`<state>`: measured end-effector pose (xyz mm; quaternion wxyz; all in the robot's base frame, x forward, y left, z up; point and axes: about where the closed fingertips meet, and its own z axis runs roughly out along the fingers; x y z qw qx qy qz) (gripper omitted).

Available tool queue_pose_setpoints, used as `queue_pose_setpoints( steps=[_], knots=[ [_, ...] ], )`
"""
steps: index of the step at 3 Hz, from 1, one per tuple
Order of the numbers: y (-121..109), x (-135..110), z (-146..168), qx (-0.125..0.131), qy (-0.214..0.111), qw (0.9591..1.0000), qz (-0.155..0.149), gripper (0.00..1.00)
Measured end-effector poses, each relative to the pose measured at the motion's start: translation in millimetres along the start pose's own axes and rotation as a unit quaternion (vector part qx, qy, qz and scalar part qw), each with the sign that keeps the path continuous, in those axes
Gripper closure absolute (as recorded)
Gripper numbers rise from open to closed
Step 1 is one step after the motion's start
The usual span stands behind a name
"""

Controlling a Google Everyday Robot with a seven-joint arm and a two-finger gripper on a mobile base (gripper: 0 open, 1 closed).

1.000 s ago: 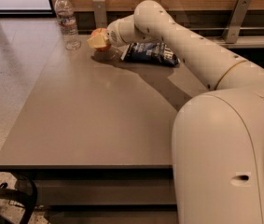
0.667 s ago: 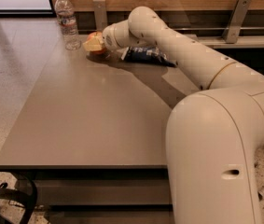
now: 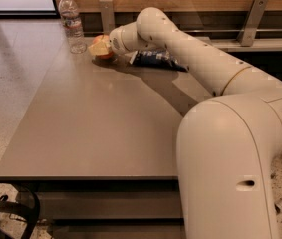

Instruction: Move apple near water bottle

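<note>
The apple (image 3: 99,50), red-orange with yellowish patches, is at the far end of the grey table (image 3: 95,128), just right of the water bottle (image 3: 72,24). The bottle is clear with a white cap and stands upright at the table's far left corner. My gripper (image 3: 103,46) reaches in from the right at the end of the long white arm and is opening around the apple, letting go of it on the tabletop. The fingers are mostly hidden behind the wrist and the apple. A small gap separates the apple from the bottle.
A dark blue snack bag (image 3: 155,59) lies on the table under the arm, right of the apple. A wooden wall with a metal rail (image 3: 260,31) runs along the back. A black frame (image 3: 11,210) stands at the lower left, below the table's front edge.
The gripper has carried the apple leftward along the far edge of the table, closer to the water bottle. The bottle and the snack bag have not moved.
</note>
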<state>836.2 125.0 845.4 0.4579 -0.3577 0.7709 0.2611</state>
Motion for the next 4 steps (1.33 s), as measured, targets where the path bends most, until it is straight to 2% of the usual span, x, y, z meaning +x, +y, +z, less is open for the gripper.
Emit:
queue_pose_setpoints(
  steps=[2,3,4],
  knots=[
    [3.7,2.1,5.2,-0.004,0.002,1.0000,0.000,0.07],
    [4.9,2.9,7.0,-0.005,0.003,1.0000,0.000,0.00],
    [5.0,2.9,7.1,-0.005,0.003,1.0000,0.000,0.00]
  ],
)
